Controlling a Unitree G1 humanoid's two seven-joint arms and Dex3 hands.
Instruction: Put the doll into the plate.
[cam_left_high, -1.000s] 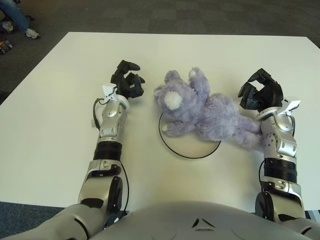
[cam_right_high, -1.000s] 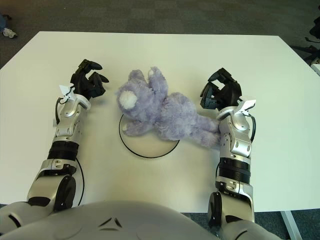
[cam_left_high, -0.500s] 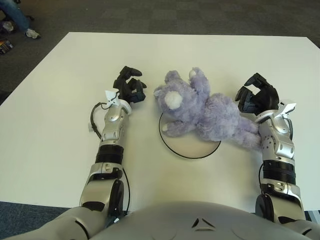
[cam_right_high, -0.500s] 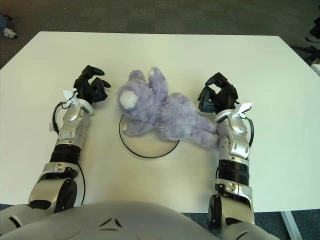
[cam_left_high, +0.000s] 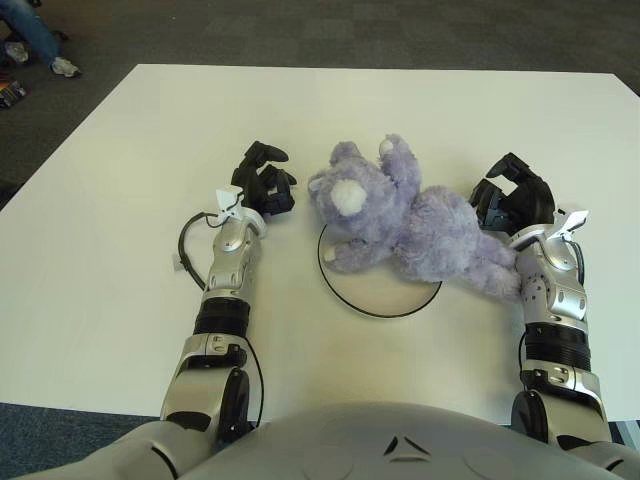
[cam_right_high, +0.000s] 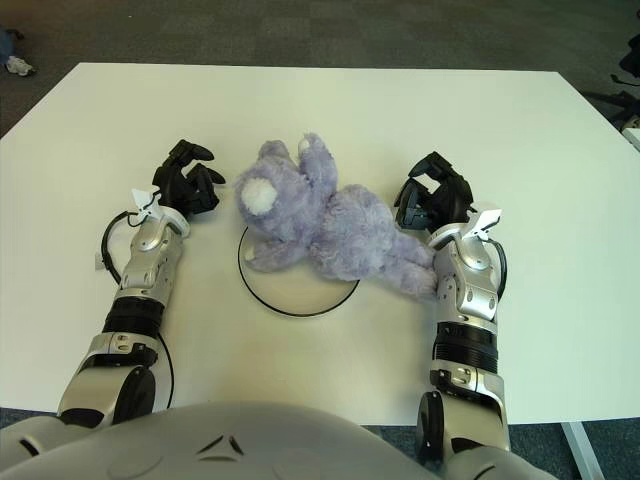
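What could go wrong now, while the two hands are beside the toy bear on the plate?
The bear lies only partly on the plate; its rear end hangs over toward the right hand, so a nudge could drag it off. The left hand is close to its head and might push it sideways instead of grasping it.

One doll, one plate, one table, two hands.

There is a single stuffed doll (cam_left_high: 410, 220), a purple plush animal, and no second toy beside it. There is one round plate (cam_left_high: 378, 290), white with a dark rim. One white table (cam_left_high: 130, 150) carries both of them. Two robot hands are in view: one left hand (cam_left_high: 262, 185) and one right hand (cam_left_high: 512, 202), each at the end of one silver arm, so two arms in all. At the far upper left corner, on the dark floor, a person's two shoes show.
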